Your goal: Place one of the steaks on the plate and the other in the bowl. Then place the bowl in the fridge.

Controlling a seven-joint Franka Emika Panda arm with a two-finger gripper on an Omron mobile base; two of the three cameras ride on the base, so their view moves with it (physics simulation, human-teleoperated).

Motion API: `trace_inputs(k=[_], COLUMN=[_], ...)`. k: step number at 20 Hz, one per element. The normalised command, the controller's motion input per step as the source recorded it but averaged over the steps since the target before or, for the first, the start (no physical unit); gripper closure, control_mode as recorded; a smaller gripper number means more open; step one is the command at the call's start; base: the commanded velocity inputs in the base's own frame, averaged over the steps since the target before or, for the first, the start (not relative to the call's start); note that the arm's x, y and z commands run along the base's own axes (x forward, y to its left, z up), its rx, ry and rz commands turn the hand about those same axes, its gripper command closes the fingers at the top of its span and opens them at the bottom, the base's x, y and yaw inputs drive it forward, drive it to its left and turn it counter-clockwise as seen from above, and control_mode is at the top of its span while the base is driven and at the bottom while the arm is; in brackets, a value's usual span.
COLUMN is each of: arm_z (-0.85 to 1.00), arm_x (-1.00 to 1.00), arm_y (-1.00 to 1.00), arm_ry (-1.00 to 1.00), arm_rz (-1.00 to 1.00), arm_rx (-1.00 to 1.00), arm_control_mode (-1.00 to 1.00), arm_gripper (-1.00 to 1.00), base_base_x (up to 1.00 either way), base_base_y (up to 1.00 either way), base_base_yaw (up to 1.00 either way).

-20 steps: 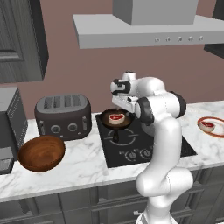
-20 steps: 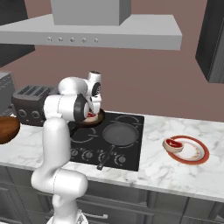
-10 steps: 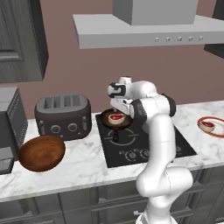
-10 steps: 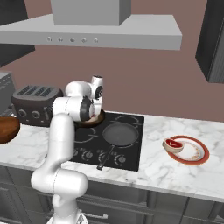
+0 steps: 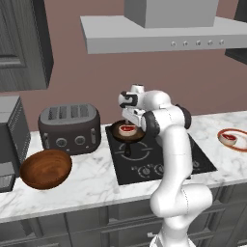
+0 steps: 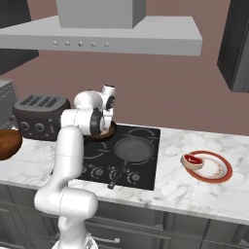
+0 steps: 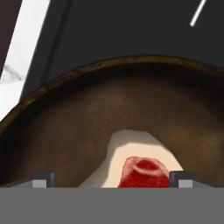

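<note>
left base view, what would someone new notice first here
The white arm bends over the black cooktop, its open gripper poised just above a raw steak lying in a small brown pan at the back left burner. To the left, a glossy wooden bowl sits in front of the dark toaster; far right, a second steak rests on the red-ringed plate.

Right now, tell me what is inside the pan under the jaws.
One raw steak lies in the brown pan on the stove; red meat with a pale fat edge. Its near end is cut off from the hand view, so the rest stays unseen.
</note>
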Motion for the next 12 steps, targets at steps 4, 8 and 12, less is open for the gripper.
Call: trace_inputs(k=[4,8,12], arm_z=[-0.54,-0.44,-0.38], arm_x=[-0.12,-0.67,-0.7], arm_y=[0.06,0.08,0.05], arm_ry=[0.0,-0.07,-0.13], arm_rz=[-0.07,-0.03,-0.04], arm_rx=[0.0,0.0,0.0], arm_control_mode=[-1.0,-1.0,-1.0], arm_gripper=[-1.0,-1.0,-1.0], base_base_x=[0.0,0.0,0.0], base_base_y=[0.0,0.0,0.0], base_base_yaw=[0.0,0.0,0.0])
